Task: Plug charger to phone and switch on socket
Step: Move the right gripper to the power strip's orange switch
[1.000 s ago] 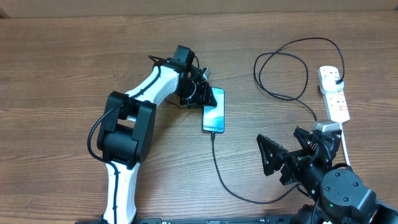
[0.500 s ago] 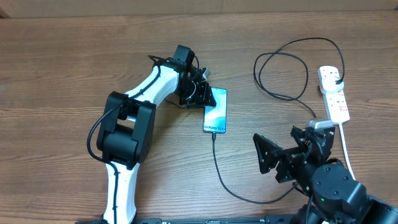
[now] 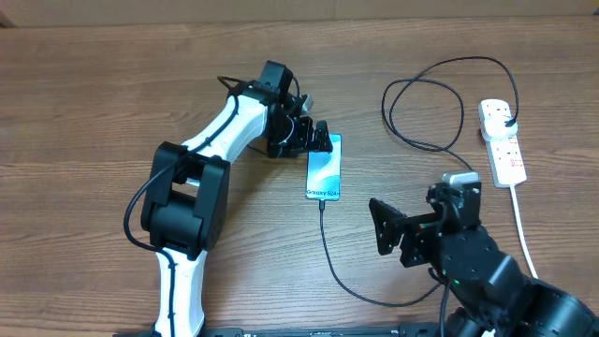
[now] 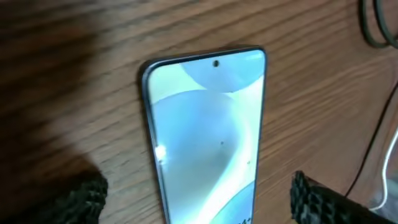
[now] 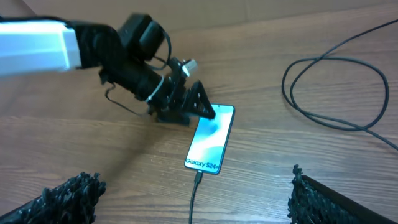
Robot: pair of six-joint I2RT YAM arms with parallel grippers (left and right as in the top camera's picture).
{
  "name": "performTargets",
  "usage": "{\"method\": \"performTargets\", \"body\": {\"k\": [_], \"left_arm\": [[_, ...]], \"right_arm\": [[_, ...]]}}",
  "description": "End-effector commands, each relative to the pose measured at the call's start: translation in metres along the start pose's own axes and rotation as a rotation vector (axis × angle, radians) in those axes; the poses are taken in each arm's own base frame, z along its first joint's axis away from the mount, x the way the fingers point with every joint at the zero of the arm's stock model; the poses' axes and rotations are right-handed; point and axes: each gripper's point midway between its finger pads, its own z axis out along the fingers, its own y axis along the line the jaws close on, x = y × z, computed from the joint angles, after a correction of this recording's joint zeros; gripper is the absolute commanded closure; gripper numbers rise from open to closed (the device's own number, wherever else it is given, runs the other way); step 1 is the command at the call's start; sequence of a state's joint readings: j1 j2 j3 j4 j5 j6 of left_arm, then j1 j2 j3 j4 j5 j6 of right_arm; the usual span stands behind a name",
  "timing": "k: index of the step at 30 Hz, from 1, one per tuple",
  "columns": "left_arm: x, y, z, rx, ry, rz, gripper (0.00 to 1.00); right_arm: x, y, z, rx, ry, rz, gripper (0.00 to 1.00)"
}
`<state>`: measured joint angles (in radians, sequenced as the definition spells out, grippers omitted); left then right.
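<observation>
The phone (image 3: 324, 167) lies flat on the desk (image 3: 94, 94), screen up, with the charger (image 3: 342, 271) tip seated in its "Galaxy" end. The left hand (image 3: 318, 142) hovers at the phone's other end, fingers spread wider than the phone and gripping nothing. The right hand (image 3: 401, 239) is wide open and empty, high above the desk.
</observation>
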<state>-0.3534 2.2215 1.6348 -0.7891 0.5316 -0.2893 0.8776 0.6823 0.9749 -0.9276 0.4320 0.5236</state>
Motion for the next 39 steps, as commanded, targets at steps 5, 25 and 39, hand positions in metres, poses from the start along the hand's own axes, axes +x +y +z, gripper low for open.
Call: {"method": "performTargets", "body": {"k": [5,25,39], "left_arm": [[0.017,0.083,-0.019,-0.347,0.009,-0.093,0.00],[0.154,0.014,-0.307,-0.463,-0.717,-0.037,0.00],[0.221,0.039,-0.327,-0.480,-0.948,-0.103,0.01]], "right_arm": [[0.016,0.011,0.017,-0.018,0.091,-0.020,0.00],[0.018,-0.133,0.086,0.446,0.223,0.538,0.11],[0.000,-0.305,0.081,0.792,0.279,1.000,0.96]]}}
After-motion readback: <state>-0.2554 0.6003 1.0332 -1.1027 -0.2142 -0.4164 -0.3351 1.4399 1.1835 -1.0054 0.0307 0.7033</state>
